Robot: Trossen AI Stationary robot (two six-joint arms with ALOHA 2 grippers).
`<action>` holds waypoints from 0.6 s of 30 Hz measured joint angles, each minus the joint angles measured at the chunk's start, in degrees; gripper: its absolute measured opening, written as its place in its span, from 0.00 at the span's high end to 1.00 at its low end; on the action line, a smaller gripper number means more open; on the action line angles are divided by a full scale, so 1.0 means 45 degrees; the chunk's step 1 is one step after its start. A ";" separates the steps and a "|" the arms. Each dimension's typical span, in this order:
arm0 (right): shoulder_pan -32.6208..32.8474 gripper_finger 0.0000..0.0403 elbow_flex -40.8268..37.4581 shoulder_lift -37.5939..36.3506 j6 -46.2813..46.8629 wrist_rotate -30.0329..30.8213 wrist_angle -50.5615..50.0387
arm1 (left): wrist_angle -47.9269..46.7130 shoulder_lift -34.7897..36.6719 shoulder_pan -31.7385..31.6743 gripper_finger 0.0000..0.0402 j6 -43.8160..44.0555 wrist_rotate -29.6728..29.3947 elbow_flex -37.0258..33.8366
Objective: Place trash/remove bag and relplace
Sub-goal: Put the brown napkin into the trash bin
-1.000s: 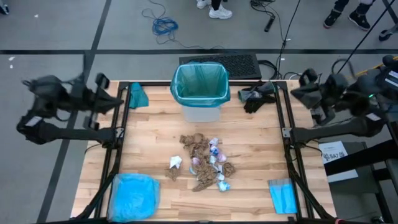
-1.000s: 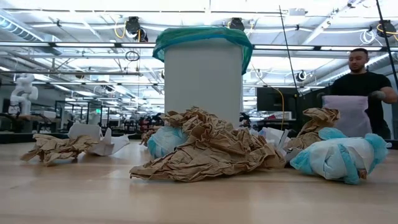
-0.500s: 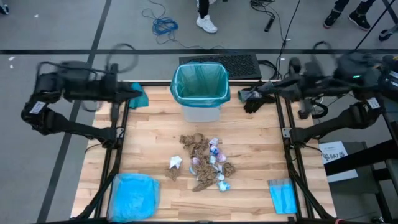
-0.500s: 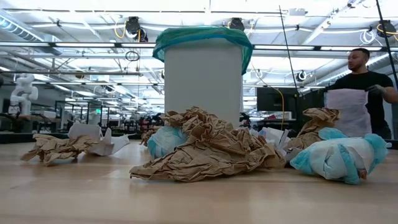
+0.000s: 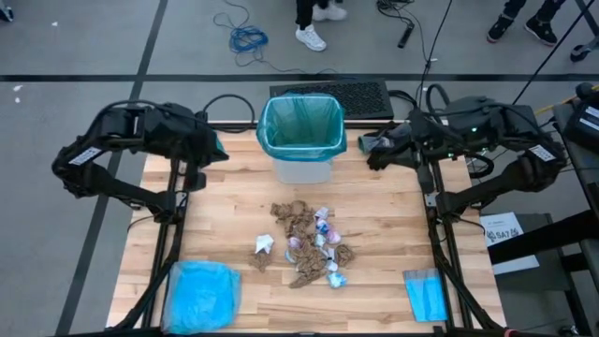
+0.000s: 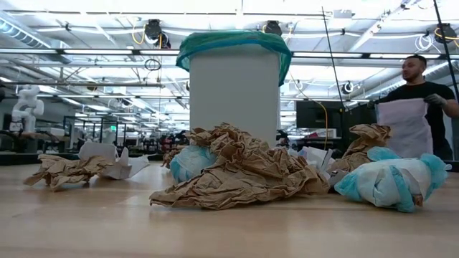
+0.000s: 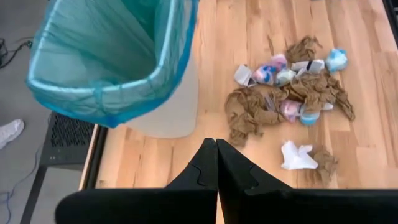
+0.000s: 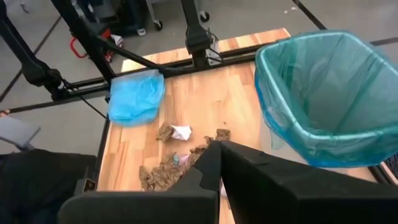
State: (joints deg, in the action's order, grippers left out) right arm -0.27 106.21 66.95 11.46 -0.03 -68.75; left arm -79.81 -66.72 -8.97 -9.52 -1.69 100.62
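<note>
A white bin (image 5: 300, 159) lined with the teal-green bag (image 5: 300, 126) stands at the table's far middle; the bag's rim folds over the bin's top (image 6: 233, 43). The trash (image 5: 307, 245), brown paper wads and white, blue and pink wrappers, lies in a loose pile on the wood nearer the table's middle (image 7: 286, 93) (image 8: 174, 163). My left gripper (image 5: 210, 150) hovers over the far left corner, left of the bin, its fingers shut (image 7: 216, 152). My right gripper (image 5: 374, 150) hovers over the far right corner, right of the bin, also shut (image 8: 221, 149). Neither shows in the low view.
A pale sky-blue plastic bag (image 5: 200, 296) lies at the near left corner and a small folded blue sheet (image 5: 426, 296) at the near right. A dark bundle (image 5: 393, 142) lies under my right arm. Black frame rails (image 5: 178, 201) border the table. A person (image 6: 419, 107) stands beyond it.
Both arms have swung in from outside the table's left and right edges toward the bin and now reach over the far corners. The bin, bag and trash have stayed put.
</note>
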 joint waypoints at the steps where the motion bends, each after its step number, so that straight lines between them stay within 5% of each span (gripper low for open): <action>1: 0.0000 1.00 0.0000 -0.0026 0.0000 0.0000 -0.0005 | 0.0041 -0.0048 0.0000 1.00 0.0006 0.0013 0.0000; 18: 0.0000 1.00 0.0000 -0.0031 0.0250 0.0034 0.1363 | 0.1336 -0.1990 0.0000 1.00 0.0016 -0.0008 0.0010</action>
State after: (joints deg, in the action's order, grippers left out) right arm -0.27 106.21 66.81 12.59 0.12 -62.62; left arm -73.79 -75.68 -8.97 -9.45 -1.73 100.66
